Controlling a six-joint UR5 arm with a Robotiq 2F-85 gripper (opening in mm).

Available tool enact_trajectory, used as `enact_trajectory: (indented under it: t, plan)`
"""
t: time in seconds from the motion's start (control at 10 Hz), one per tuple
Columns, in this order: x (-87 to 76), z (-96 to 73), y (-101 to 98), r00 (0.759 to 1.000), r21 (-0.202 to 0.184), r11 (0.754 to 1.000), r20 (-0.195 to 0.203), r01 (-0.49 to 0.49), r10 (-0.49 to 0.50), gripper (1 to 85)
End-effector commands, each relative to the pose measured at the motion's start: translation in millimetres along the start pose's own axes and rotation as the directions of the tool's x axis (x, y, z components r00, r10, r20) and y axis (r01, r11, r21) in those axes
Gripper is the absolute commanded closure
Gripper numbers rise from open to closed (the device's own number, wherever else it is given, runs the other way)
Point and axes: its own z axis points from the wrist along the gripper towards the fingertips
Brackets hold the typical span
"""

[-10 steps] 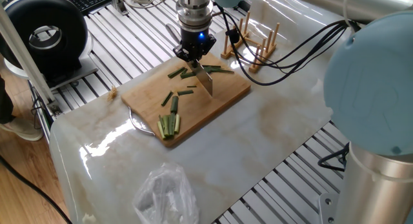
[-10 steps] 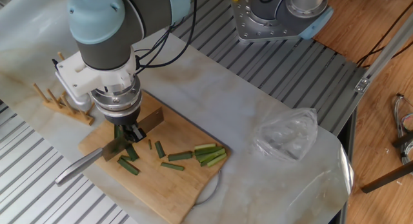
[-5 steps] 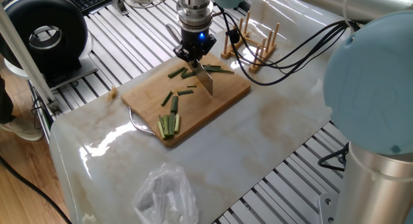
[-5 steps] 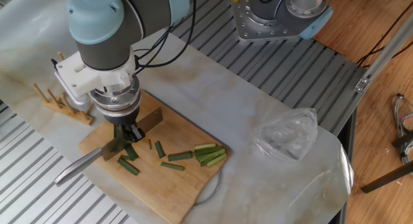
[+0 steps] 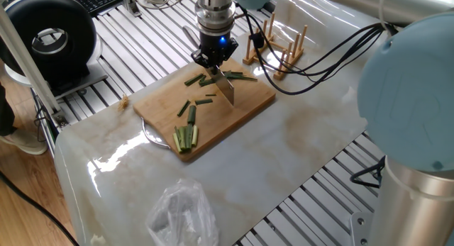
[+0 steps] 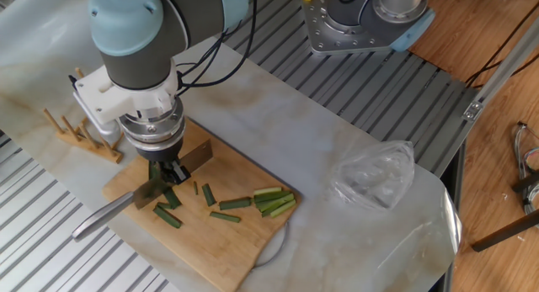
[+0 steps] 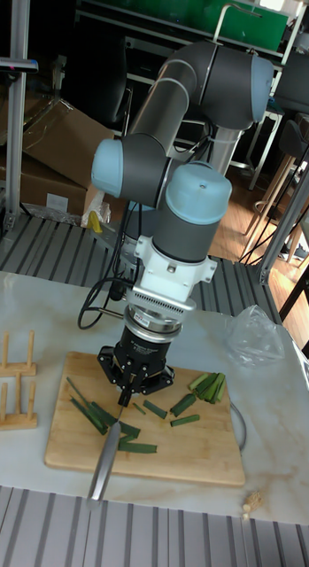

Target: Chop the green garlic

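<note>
From one fixed view, the black two-finger gripper (image 5: pixel 215 64) hangs over the far corner of the rectangular bamboo cutting board (image 5: pixel 245 104), clamped on a steel kitchen knife (image 5: pixel 225 88) whose blade stands on the wood. Dark-green garlic pieces (image 5: pixel 191 114) lie scattered mid-board. The marble desk (image 5: pixel 298 147) is bare toward the right edge.

From the other fixed view, the knife's handle reaches past the board's left edge. A crumpled clear plastic bag (image 6: pixel 375 174) sits near the desk's right edge, well apart from the board.

From the tall fixed view, a wooden peg rack (image 7: pixel 14 390) stands just beside the board's left edge. No writing is legible.
</note>
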Motion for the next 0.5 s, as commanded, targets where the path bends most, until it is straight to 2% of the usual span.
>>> enact_trajectory:
  t: [0.0, 0.2, 0.4]
  plan:
    - [1.8, 2.7, 0.3, 1.0, -0.02, 1.0, 0.0, -0.003, 0.003, 84.3]
    - [3.1, 7.3, -0.5, 1.0, -0.023, 1.0, 0.005, -0.005, 0.005, 84.3]
    - [7.9, 0.1, 0.0, 1.0, -0.024, 1.0, -0.001, 0.0, 0.0, 84.3]
